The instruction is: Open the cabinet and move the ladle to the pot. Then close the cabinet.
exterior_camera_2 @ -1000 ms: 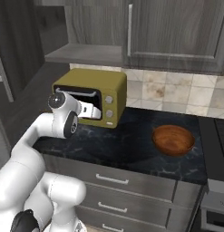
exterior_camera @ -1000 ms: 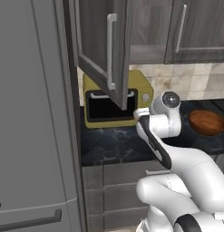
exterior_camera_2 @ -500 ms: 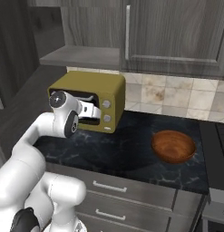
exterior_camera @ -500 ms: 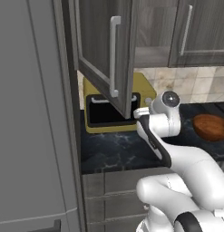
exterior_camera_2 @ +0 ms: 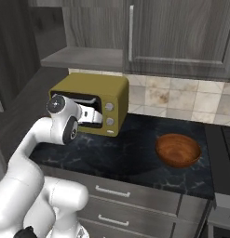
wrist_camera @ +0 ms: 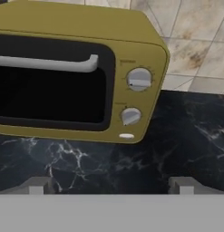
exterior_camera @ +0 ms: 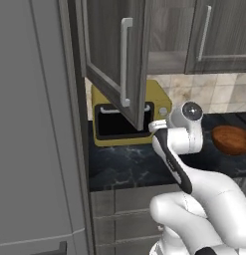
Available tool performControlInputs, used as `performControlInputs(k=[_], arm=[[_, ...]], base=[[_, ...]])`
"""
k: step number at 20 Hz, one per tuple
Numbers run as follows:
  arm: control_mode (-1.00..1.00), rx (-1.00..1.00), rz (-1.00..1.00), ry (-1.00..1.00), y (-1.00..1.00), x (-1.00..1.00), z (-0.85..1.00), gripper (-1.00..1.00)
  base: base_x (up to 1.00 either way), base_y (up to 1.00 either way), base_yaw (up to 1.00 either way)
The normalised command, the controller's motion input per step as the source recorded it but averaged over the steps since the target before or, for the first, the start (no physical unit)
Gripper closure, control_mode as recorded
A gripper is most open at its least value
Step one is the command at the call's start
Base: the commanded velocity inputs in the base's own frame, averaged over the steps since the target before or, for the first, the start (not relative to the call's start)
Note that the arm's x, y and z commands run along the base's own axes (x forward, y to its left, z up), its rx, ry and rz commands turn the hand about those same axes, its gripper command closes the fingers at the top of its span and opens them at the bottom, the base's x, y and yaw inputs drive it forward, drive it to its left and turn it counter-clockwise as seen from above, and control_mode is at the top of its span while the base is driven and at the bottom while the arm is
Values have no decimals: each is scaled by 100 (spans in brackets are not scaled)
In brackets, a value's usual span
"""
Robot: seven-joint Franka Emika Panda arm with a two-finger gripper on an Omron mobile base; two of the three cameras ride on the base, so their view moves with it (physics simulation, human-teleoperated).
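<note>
The cabinet's door (exterior_camera: pixel 112 55) stands swung open toward me, its long silver handle (exterior_camera: pixel 126 62) facing out. Behind it the bare lower shelf (exterior_camera_2: pixel 84 58) of the cabinet shows. My gripper (exterior_camera: pixel 155 126) hangs open and empty below the door's lower corner, pointing at a yellow toaster oven (wrist_camera: pixel 81 77). From the right, the gripper (exterior_camera_2: pixel 96 116) is just in front of the oven's window. In the hand view my gripper (wrist_camera: pixel 111 186) has both fingertips (wrist_camera: pixel 37 185) wide apart over the dark counter. The ladle and the pot are out of view.
A reddish-brown wooden bowl (exterior_camera_2: pixel 178 149) sits on the black marble counter (exterior_camera_2: pixel 125 158) to the right of the oven. A tall grey panel (exterior_camera: pixel 35 124) walls off the left. A second, closed wall cabinet door (exterior_camera_2: pixel 181 32) hangs on the right, with drawers (exterior_camera_2: pixel 111 193) below the counter.
The whole scene has slid slightly downward in both base views, so the camera has moved. The arm keeps its pose before the oven, and the gripper stays open.
</note>
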Motion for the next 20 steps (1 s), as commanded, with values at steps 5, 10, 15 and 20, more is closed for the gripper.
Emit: performControlInputs(k=[5,10,15,20], arm=[[-100,-1,12,-1,0,-54,13,-100],[-100,-17,19,-1,0,-74,18,-100],[-100,-44,11,-6,0,-85,12,-100],[-100,-55,2,-2,-2,-85,14,-100]], base=[[0,0,0],[0,0,0],[0,0,0],[0,0,0]])
